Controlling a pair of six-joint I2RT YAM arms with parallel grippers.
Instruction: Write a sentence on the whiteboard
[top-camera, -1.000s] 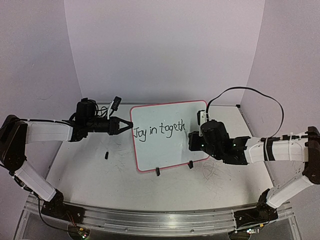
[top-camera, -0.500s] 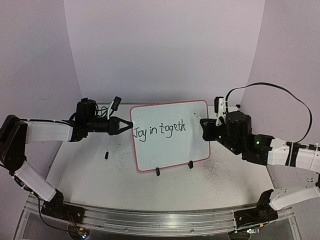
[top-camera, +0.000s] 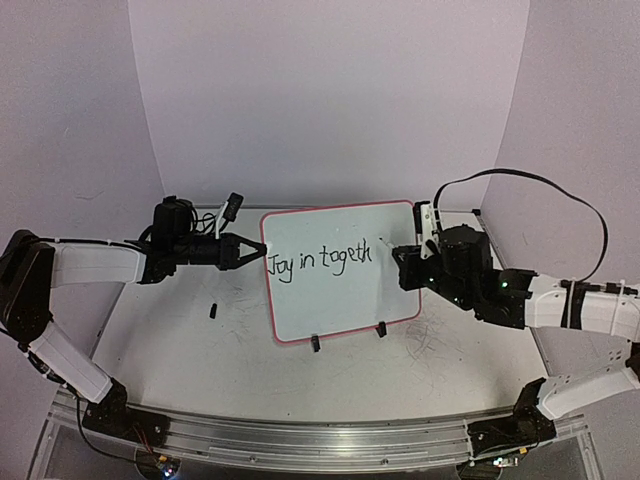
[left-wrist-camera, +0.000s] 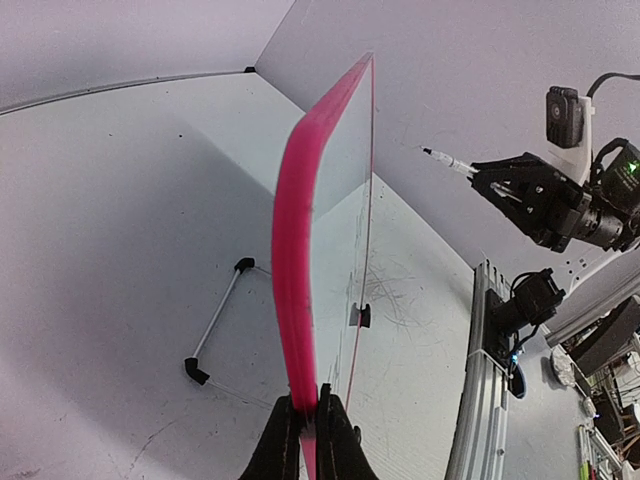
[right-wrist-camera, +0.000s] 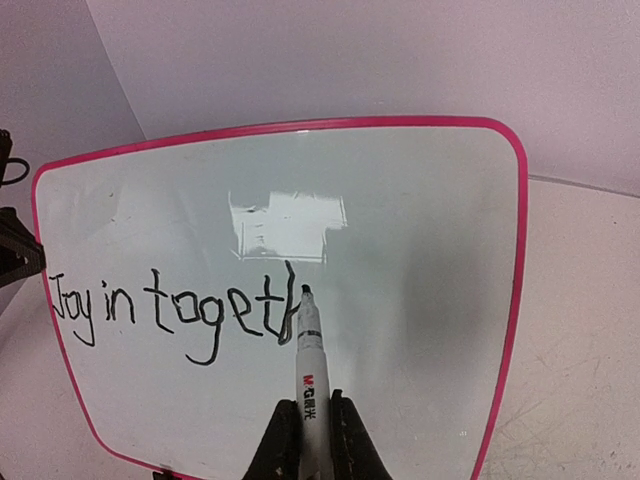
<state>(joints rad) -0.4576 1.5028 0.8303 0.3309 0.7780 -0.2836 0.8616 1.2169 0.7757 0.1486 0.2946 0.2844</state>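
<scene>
**Marker poised at "Joy in togeth"**

The whiteboard (top-camera: 340, 275) stands upright at centre frame on the bench (top-camera: 200, 350). The left pincer (top-camera: 250, 252) is clamped on its left rim. The right pincer (right-wrist-camera: 305, 420) grips the marker (right-wrist-camera: 309, 350), tip just off the surface by the final "h".

Right tool (right-wrist-camera: 310, 420) grips a marker (right-wrist-camera: 308, 360), tip beside "togeth" on the whiteboard (right-wrist-camera: 420, 250).

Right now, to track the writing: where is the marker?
Right wrist view, centre bottom: the marker is held in the right hand, its tip beside the last h on the whiteboard.
</scene>
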